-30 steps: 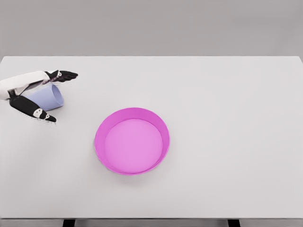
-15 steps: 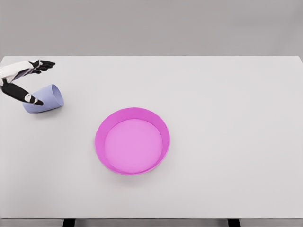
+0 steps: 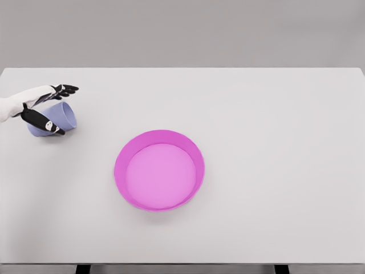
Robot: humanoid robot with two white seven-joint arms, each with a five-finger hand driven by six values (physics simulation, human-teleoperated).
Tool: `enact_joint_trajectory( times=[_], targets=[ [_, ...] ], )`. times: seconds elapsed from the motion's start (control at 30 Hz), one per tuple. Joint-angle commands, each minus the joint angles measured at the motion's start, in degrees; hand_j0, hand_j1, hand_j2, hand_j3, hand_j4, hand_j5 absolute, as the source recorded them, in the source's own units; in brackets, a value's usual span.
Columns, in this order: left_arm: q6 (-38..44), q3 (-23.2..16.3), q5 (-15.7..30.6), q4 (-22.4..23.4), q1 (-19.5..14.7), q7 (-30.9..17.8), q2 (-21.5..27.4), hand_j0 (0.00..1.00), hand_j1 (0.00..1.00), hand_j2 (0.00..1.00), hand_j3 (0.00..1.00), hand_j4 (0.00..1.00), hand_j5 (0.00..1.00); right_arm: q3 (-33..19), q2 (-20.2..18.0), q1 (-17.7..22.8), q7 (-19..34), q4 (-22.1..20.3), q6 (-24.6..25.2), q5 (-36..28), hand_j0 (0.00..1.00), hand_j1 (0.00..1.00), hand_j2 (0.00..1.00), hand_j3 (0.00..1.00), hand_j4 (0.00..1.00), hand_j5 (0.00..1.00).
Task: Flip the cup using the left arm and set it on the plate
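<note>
At far left of the surface [image 3: 274, 114], the cup [image 3: 57, 119] lies on its side, well apart from the plate [image 3: 159, 177]. The left robot hand [image 3: 44, 108] straddles it, fingers spread; close firmly before lifting and turning.

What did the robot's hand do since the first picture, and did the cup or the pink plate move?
The left hand pulled back toward the table's left edge, then came forward again around the lying cup, fingers spread, not gripping it. The cup did not move and lies on its side. The plate stayed put.
</note>
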Motion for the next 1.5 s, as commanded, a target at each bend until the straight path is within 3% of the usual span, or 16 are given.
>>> enact_joint_trajectory(
  times=[0.0, 0.1, 0.23, 0.4, 0.63, 0.73, 0.93, 1.07, 1.17, 1.47],
  targets=[
    [0.0, 0.1, 0.1, 0.2, 0.0, 0.0, 0.3, 1.0, 1.0, 1.0, 1.0, 1.0, 1.0, 0.0, 0.0, 0.0, 0.0, 0.0, 0.0, 0.0, 1.0, 1.0, 1.0, 1.0, 1.0, 1.0],
    [0.0, 0.1, 0.1, 1.1, -0.2, 0.0, 0.0, 1.0, 1.0, 1.0, 1.0, 1.0, 1.0, 0.0, 0.0, 0.0, 0.0, 0.0, 0.0, 0.0, 1.0, 1.0, 1.0, 1.0, 1.0, 1.0],
    [-0.1, -0.1, 0.1, 6.0, -1.8, 0.0, -0.2, 1.0, 1.0, 1.0, 1.0, 1.0, 1.0, 0.0, 0.0, 0.0, 0.1, 0.0, 0.0, 0.0, 1.0, 1.0, 1.0, 1.0, 1.0, 1.0],
    [-0.1, -1.6, -2.1, 7.3, -1.9, 0.0, -3.2, 1.0, 1.0, 1.0, 1.0, 1.0, 1.0, 0.0, 0.0, 0.0, 0.1, 0.0, 0.0, 0.0, 1.0, 1.0, 1.0, 1.0, 1.0, 1.0],
    [-0.2, -1.8, -3.1, 9.9, -2.3, 0.0, -3.6, 1.0, 1.0, 1.0, 1.0, 1.0, 1.0, 0.0, 0.0, 0.0, 0.0, 0.0, 0.0, 0.0, 1.0, 1.0, 1.0, 1.0, 1.0, 1.0],
    [-0.2, -1.8, -3.1, 9.8, -2.3, 0.0, -3.6, 0.76, 0.76, 0.76, 0.76, 0.76, 0.76, 0.0, 0.0, 0.0, 0.0, 0.0, 0.0, 0.0, 1.0, 1.0, 1.0, 1.0, 1.0, 1.0],
    [-0.7, -1.3, -2.1, 9.7, -2.2, 0.0, -4.7, 0.66, 0.66, 0.66, 0.66, 0.66, 0.66, 0.0, 0.0, 0.0, 0.1, 0.0, 0.0, 0.0, 1.0, 1.0, 1.0, 1.0, 1.0, 1.0],
    [-12.0, -1.6, 9.9, 8.1, -1.4, 0.0, -4.5, 0.57, 0.57, 0.57, 0.57, 0.57, 0.57, 0.0, 0.0, 0.0, 0.0, 0.0, 0.0, 0.0, 1.0, 1.0, 1.0, 1.0, 1.0, 1.0],
    [-14.8, -1.6, 19.8, 2.1, 0.6, 0.0, -3.9, 0.54, 0.54, 0.54, 0.54, 0.54, 0.54, 0.0, 0.0, 0.0, 0.1, 0.0, 0.0, 0.0, 1.0, 1.0, 1.0, 1.0, 1.0, 1.0],
    [-18.5, -1.0, 37.4, -13.2, 7.9, 0.0, -3.0, 0.52, 0.52, 0.52, 0.52, 0.52, 0.52, 0.0, 0.0, 0.0, 0.0, 0.0, 0.0, 0.0, 1.0, 1.0, 1.0, 1.0, 1.0, 1.0]
  ],
)
